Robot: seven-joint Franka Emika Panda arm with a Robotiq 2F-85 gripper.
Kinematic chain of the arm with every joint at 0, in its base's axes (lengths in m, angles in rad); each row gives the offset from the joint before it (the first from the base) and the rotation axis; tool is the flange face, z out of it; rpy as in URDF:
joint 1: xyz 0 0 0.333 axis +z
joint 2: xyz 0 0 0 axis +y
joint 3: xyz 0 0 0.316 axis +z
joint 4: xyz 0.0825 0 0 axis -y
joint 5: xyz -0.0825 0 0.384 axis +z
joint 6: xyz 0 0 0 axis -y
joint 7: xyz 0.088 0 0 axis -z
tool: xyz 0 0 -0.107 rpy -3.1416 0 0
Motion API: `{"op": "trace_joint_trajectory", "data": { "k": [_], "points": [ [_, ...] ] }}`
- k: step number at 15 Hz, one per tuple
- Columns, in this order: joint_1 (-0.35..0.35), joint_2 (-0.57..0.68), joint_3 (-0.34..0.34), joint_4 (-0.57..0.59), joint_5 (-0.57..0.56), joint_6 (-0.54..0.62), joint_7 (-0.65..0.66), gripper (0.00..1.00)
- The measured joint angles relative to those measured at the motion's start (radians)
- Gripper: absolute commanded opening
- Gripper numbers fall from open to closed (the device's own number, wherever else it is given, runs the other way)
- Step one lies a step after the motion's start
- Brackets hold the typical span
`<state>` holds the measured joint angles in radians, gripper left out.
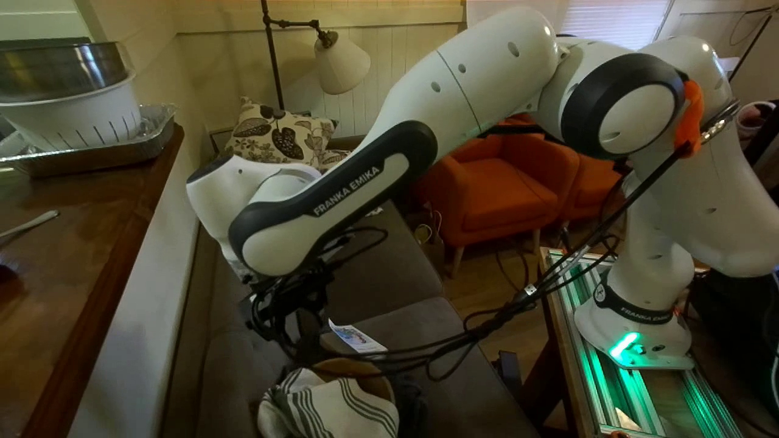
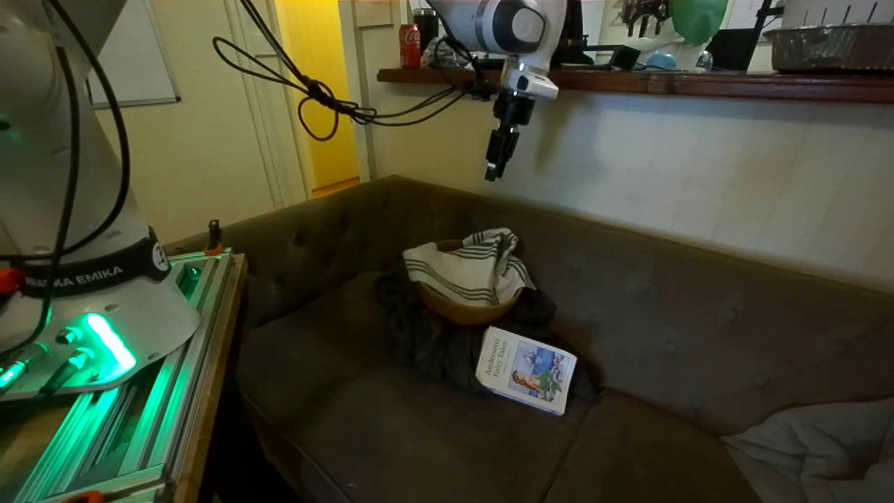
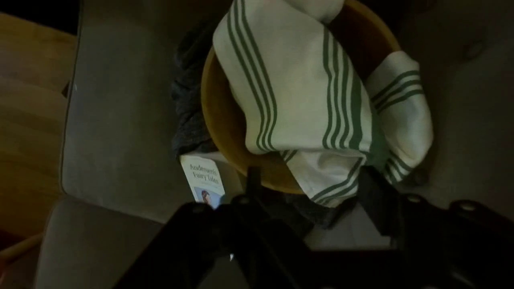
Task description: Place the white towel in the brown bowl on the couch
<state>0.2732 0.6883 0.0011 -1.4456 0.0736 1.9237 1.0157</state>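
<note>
While the couch (image 2: 391,433) is bearing the brown bowl (image 2: 454,313), the white towel (image 2: 464,272) is spilling over its rim

While an orange armchair (image 1: 505,194) is standing near the couch in an exterior view, your arm (image 1: 468,79) is arching over the couch. Around and beneath the brown bowl, a dark cloth (image 2: 447,349) is lying crumpled. Inside the brown bowl, the white towel with its green stripes is filling much of the space, and its folds are draping over the rim on more than one side. Just beside, a book (image 2: 529,370), Andersen's Fairy Tales, is lying cover up. Your gripper (image 2: 493,175) is hanging above the couch, pointing down, well apart from the white towel; released, its fingers (image 3: 375,200) are standing wide of each other in the wrist view.
</note>
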Motion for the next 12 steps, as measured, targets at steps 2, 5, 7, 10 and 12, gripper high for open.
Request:
{"op": "trace_joint_trajectory", "data": {
  "k": [2,5,7,10,12],
  "points": [
    [-0.028,-0.067,0.0,-0.05,-0.021,0.004,-0.126,1.0],
    [-0.061,-0.196,0.0,-0.173,-0.026,0.079,-0.297,1.0],
    [-0.079,-0.29,0.001,-0.267,-0.026,0.149,-0.399,1.0],
    [-0.112,-0.429,0.005,-0.411,-0.011,0.276,-0.549,1.0],
    [-0.133,-0.501,0.008,-0.486,0.015,0.332,-0.612,1.0]
  ]
}}
